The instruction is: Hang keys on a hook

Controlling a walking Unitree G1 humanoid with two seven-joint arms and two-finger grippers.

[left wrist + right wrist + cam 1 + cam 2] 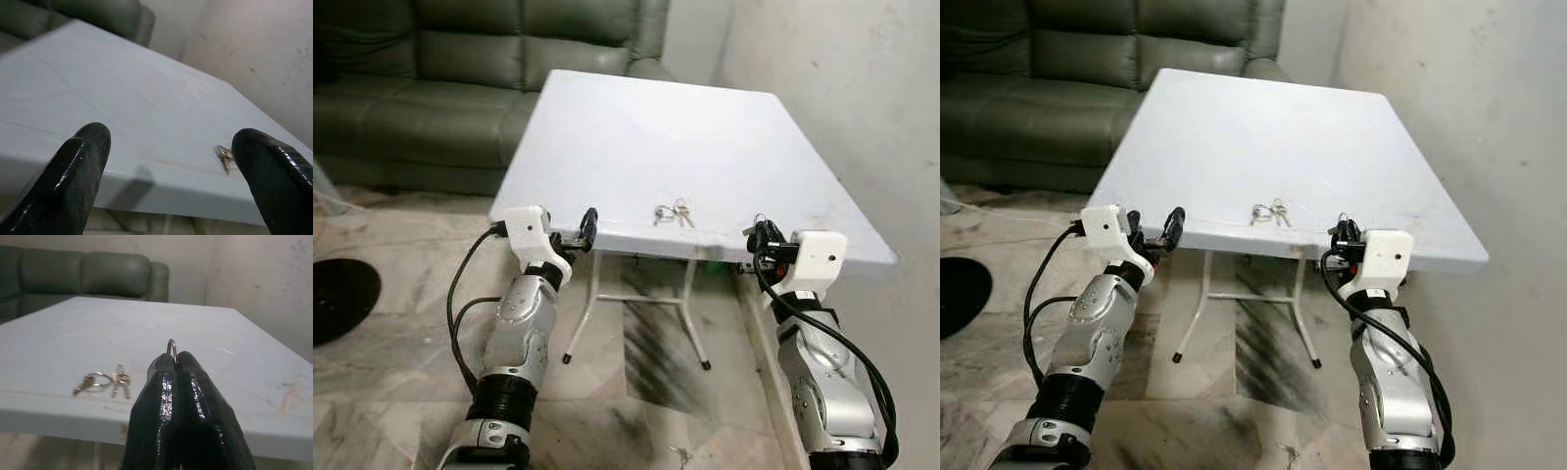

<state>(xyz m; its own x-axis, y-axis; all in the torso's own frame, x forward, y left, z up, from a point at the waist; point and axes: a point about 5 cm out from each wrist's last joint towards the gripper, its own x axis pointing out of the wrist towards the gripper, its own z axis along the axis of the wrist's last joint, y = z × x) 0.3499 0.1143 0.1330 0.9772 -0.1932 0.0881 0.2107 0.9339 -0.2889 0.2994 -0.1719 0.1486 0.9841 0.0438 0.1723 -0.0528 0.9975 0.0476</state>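
White table (636, 147), tilted view, front edge toward robot; no containers on it. Keys (673, 213) lying flat on table just behind front edge, roughly midway between both grippers; bunch of a ring and a few small keys, spread loose, seen also in right wrist view (102, 382).

Left gripper (584, 231) level with table's front edge, near its left corner, fingers pointing forward over the table. Fingers (73, 181) spread wide apart, holding nothing; table edge and keys (225, 155) visible through the gap.

Right gripper (764, 235) at table's front edge, toward its right corner, well apart from keys on table. Fingers (186, 421) pressed together, pinching a small metal ring (171, 348) that pokes up above the tips; only upper arc of ring showing, rest hidden between fingers. Same ring (759, 221) faintly visible above gripper in left eye view.

Folding white legs (636, 313) beneath table, standing on marbled floor (401, 382). Green sofa (440, 88) behind table, on its left side. Pale wall (842, 88) close along table's right side. Dark round object (337, 294) on floor left of table, near sofa; identity unclear. Black cables looping beside both silver arms.
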